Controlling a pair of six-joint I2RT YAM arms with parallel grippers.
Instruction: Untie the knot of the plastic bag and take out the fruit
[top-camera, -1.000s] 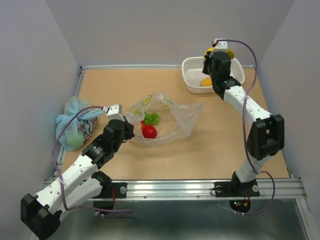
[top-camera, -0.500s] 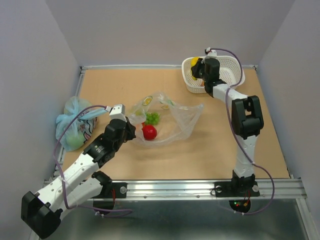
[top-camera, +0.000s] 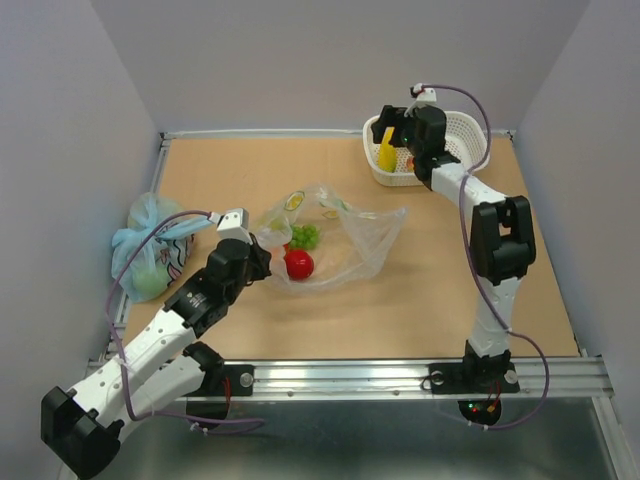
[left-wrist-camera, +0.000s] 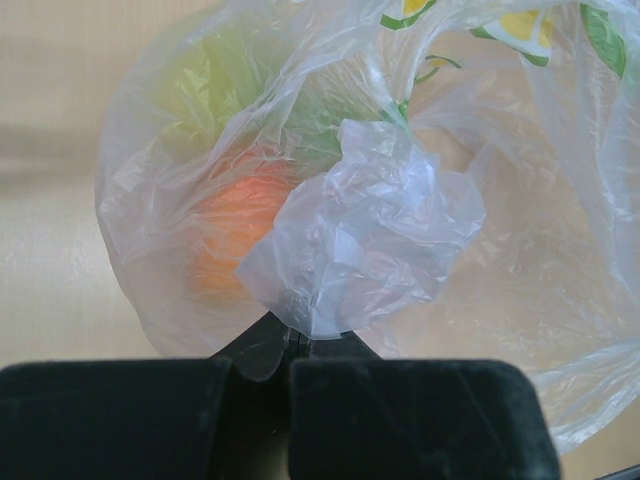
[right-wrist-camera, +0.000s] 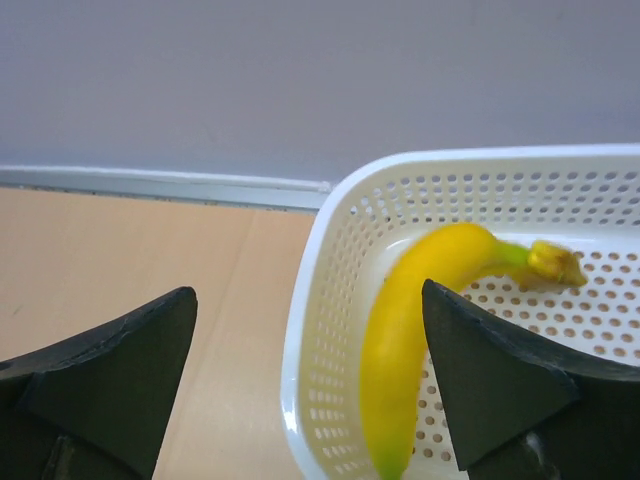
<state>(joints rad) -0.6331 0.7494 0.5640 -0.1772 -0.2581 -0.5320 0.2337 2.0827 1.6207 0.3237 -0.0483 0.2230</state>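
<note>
Left gripper (left-wrist-camera: 288, 345) is clenched on a fold of the plastic bag (left-wrist-camera: 380, 200), its black padded jaws pressed together at the bottom middle of the wrist view, with a crumpled wad of film bulging just above them. That bag is thin, clear and crinkly, printed with small yellow-green marks near the top edge of the frame. Through its wall show a blurred orange-red piece (left-wrist-camera: 235, 225) and a green mass (left-wrist-camera: 215, 95) above it. From overhead the bag (top-camera: 350, 240) lies spread at the centre of the frame, holding a glossy red apple (top-camera: 298, 263) and green grapes (top-camera: 305, 236) at its left end, right beside the left gripper (top-camera: 262, 255).

Right gripper (right-wrist-camera: 305, 300) is released, its two dark wedge-shaped fingers wide apart with nothing grasped. Between them in the view lies a smooth curved yellow banana (right-wrist-camera: 400, 330) inside a white perforated plastic basket (right-wrist-camera: 300, 330). Overhead, that basket (top-camera: 470, 135) sits at the upper right, the right gripper (top-camera: 400, 135) over its left rim.

A matte tan table (top-camera: 450, 290) is edged by a metal rail (top-camera: 350, 375) along the bottom and enclosed by plain pale grey walls (top-camera: 300, 60). A translucent light-blue bag (top-camera: 150, 245) sits knotted at the left edge, beside the left arm's cable
</note>
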